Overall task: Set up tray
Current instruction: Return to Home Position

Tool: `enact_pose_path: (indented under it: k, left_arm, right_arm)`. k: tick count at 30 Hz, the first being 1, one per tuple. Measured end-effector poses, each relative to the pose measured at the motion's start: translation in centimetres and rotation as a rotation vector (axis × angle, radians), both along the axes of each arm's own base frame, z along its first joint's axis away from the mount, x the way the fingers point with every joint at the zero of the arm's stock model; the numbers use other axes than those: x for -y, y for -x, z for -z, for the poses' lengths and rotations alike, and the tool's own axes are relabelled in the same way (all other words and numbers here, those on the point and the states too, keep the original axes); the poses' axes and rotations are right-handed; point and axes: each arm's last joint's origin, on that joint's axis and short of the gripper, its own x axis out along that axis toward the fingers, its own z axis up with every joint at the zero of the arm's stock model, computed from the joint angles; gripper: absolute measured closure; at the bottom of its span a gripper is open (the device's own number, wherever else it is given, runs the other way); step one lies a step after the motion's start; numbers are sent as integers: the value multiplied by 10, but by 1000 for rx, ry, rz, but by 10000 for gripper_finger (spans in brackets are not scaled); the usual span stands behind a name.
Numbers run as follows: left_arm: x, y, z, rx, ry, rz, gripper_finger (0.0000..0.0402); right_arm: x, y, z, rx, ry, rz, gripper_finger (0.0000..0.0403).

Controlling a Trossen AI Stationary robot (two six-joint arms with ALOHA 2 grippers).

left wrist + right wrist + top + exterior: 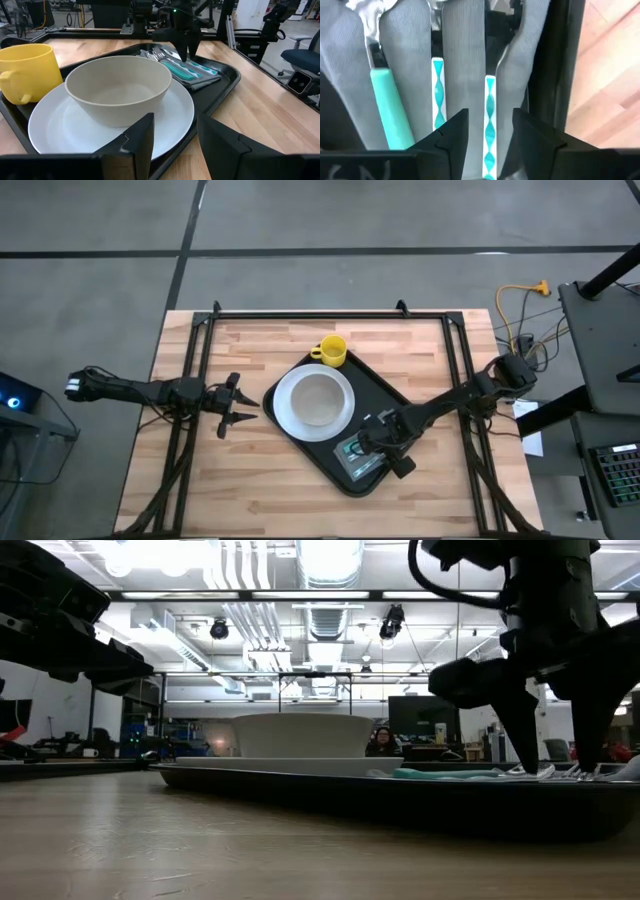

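Tray (383,392) looks stiff, loaded, probably heavy: grip its low rim. Right gripper (489,120) open above 3 utensils (438,95); left gripper (175,125) open, apart.

In the right wrist view the cutlery (438,100) is chopped off at the picture's edge, heads mostly lost. From above it's largely covered by the right gripper (368,446) and too tiny to be told apart. The mug (25,70) is clipped in the left wrist view, and the tray (400,802) is cut short by the low view's edge.
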Motion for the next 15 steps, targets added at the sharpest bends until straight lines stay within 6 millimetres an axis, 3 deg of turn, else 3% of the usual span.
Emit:
enact_pose_path:
  k: [15]
  left_arm:
    - [0, 0, 0, 0, 0, 0, 266]
  right_arm:
    - [15, 0, -1, -4, 100, 6, 272]
